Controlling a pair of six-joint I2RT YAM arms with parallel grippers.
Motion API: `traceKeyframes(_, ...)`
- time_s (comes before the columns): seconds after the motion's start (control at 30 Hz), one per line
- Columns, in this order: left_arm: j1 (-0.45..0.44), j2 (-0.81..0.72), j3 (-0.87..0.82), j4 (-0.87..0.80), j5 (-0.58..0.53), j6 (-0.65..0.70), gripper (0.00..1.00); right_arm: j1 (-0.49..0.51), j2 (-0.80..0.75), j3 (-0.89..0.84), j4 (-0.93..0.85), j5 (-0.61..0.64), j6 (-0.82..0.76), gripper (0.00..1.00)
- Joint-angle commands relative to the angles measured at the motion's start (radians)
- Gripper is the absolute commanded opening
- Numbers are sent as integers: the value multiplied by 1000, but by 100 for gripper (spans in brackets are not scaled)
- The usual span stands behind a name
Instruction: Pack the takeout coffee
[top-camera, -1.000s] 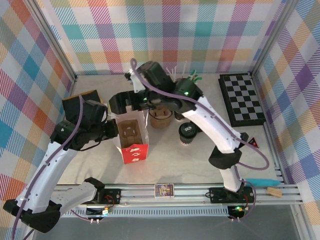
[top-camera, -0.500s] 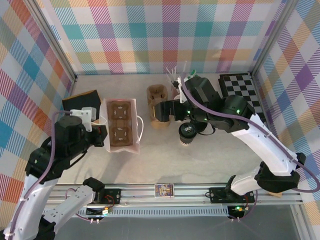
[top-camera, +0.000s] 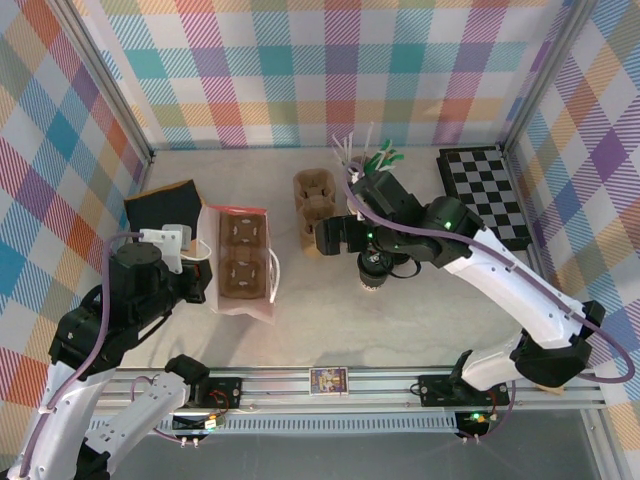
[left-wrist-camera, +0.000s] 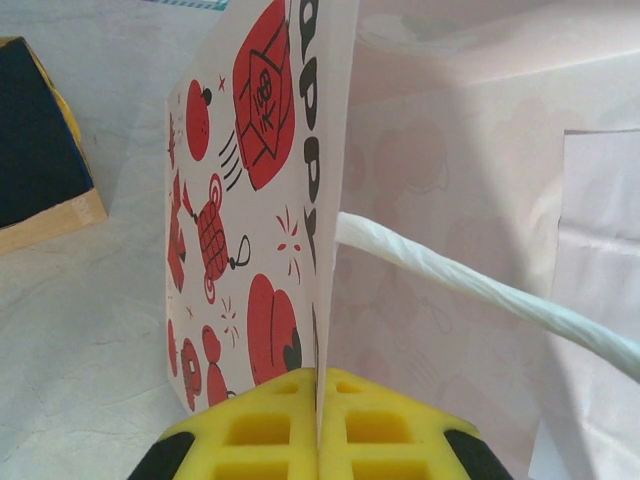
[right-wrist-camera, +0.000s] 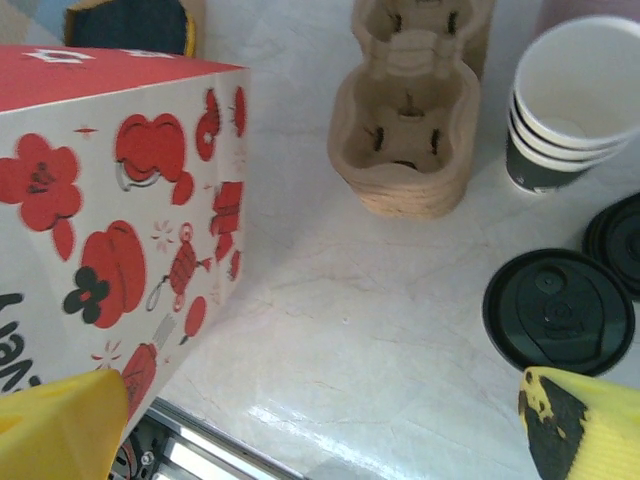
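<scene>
The left gripper (left-wrist-camera: 318, 432) is clenching the paper bag's (left-wrist-camera: 245, 150) printed wall between its yellow pads. The right gripper (right-wrist-camera: 322, 425) is hanging spread wide, grasping nothing. The takeout coffee (top-camera: 372, 272) is standing on the table (top-camera: 330, 335) at the bag's 3 o'clock.

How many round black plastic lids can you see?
2. One round black plastic lid shows whole below the stack of white paper cups; the other lid is cut off at the right edge. More may be hidden.
</scene>
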Motion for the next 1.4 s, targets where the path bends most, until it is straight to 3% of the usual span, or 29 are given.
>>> traceKeyframes(0.0, 9, 21, 5, 0, 21, 8, 0, -41, 39, 23, -125, 11, 71, 99)
traceKeyframes(0.2, 9, 171, 95, -111, 134, -61, 0, -93, 149, 124, -367, 0, 100, 99)
traceKeyframes(0.33, 9, 215, 101, -112, 204, -107, 0, -116, 194, 119, -428, -29, 104, 100)
traceKeyframes(0.47, 15, 211, 71, -51, 256, -148, 0, -165, 199, 51, -387, -131, 82, 99)
traceKeyframes(0.63, 25, 237, 26, -11, 343, -198, 0, -197, 241, 55, -400, -119, 50, 99)
traceKeyframes(1.03, 71, 258, 22, -56, 374, -190, 0, -278, 282, -82, -230, -168, -61, 99)
traceKeyframes(1.37, 161, 247, -31, 17, 459, -221, 0, -302, 349, -102, -173, -210, -141, 99)
